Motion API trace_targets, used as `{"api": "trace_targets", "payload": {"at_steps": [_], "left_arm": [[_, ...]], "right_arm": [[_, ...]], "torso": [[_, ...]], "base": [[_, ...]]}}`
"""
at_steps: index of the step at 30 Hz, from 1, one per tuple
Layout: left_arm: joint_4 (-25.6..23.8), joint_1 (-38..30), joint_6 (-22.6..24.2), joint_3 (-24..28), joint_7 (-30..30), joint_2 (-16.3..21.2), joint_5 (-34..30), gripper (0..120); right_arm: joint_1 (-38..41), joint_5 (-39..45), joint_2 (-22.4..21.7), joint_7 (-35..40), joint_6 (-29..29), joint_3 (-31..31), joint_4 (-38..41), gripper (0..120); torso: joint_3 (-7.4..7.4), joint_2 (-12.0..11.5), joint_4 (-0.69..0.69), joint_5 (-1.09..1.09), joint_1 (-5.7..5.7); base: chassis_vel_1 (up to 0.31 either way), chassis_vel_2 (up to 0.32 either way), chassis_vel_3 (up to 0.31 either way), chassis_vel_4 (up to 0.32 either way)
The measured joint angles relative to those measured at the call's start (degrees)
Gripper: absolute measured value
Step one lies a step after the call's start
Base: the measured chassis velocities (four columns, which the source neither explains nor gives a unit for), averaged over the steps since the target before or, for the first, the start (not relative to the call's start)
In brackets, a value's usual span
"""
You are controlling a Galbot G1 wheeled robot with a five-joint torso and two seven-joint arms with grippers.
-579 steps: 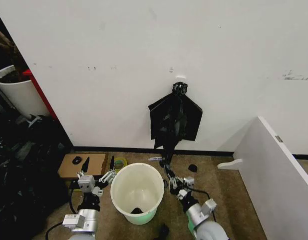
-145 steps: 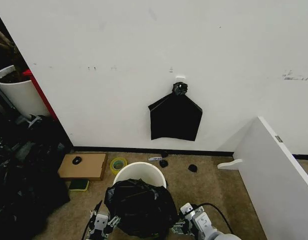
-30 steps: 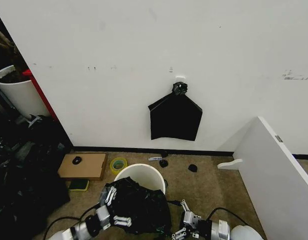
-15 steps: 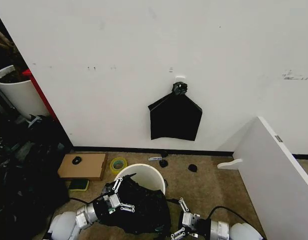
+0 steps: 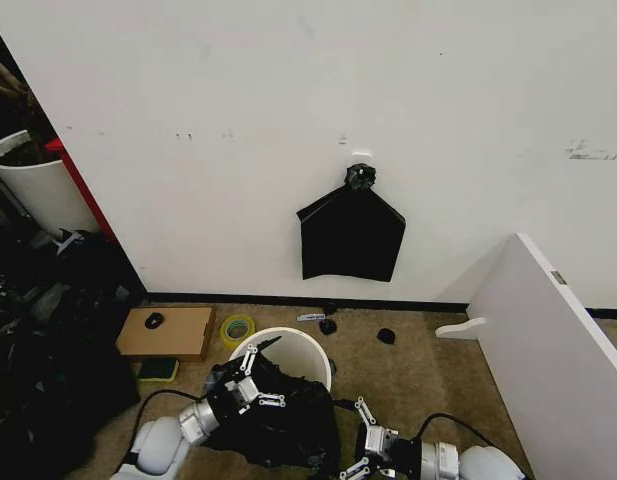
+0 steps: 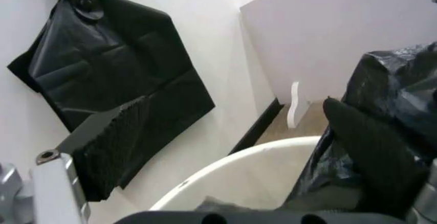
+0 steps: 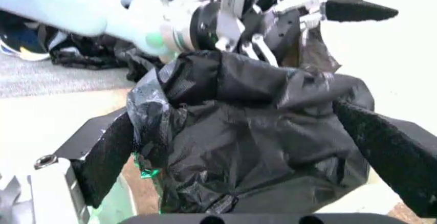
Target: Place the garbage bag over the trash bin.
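- I stand on a tan carpeted floor (image 5: 428, 370) before a white wall (image 5: 288, 100); a flat black bag (image 5: 351, 237) hangs there from a hook, and a white board (image 5: 548, 340) leans on my right.
- A cardboard box (image 5: 168, 332) and a roll of yellow tape (image 5: 236, 328) lie by the baseboard.
- The trash bin (image 5: 288, 350) — round, white — sits on the floor just ahead of me; the garbage bag (image 5: 278, 420), glossy and creased, is bunched over its near side, the far rim bare.
- My left hand (image 5: 256, 375) rests at the bag's top, fingers spread wide, gripping nothing.
- My right hand (image 5: 353, 440) hangs low beside the bag, fingers apart.
- My right wrist view shows the crumpled bag close up — my left wrist view shows the bin's rim and the wall bag.
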Motion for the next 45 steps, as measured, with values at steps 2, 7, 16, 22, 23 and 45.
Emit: {"api": "trace_targets", "payload": {"at_steps": [2, 7, 16, 22, 23, 45], "left_arm": [[0.4, -0.1, 0.0, 0.4, -1.2, -0.6, 0.7, 100], [1.6, -0.4, 0.0, 0.8, -5.6, -1.8, 3.6, 100], [5.1, -1.5, 0.9, 1.6, -12.1, -4.2, 6.9, 100], [5.9, -1.6, 0.7, 1.6, -13.3, -5.0, 7.2, 100], [5.5, -1.4, 0.6, 1.7, -13.3, -5.0, 6.3, 100], [-14.4, 6.1, 11.7, -9.2, -43.8, 1.9, -3.4, 100]], "right_arm": [[0.1, 0.1, 0.1, -0.2, -0.1, -0.1, -0.2, 100], [0.1, 0.1, 0.2, -1.4, 0.4, -0.2, -0.5, 100], [0.0, 1.0, 0.4, -4.6, 2.5, -0.2, -0.2, 100], [-0.5, 4.6, 0.0, -7.7, 4.1, 0.0, -0.1, 100], [-0.5, 5.7, -0.1, -8.6, 4.6, 0.2, -0.1, 100], [14.3, 18.2, 3.5, 50.5, -26.8, -9.3, 7.8, 100]], "torso": [[0.0, 0.0, 0.0, 0.0, 0.0], [0.0, 0.0, 0.0, 0.0, 0.0], [-0.01, 0.0, 0.01, 0.02, 0.0], [-0.01, 0.0, 0.0, 0.03, 0.0], [-0.01, 0.0, 0.0, 0.02, 0.0], [0.0, 0.0, 0.01, -0.02, 0.0]], "base": [[0.0, 0.0, 0.0, 0.0], [0.0, 0.0, 0.0, 0.0], [0.0, 0.0, 0.0, 0.0], [0.0, 0.0, 0.0, 0.0], [0.0, 0.0, 0.0, 0.0], [0.0, 0.0, 0.0, 0.0]]}}
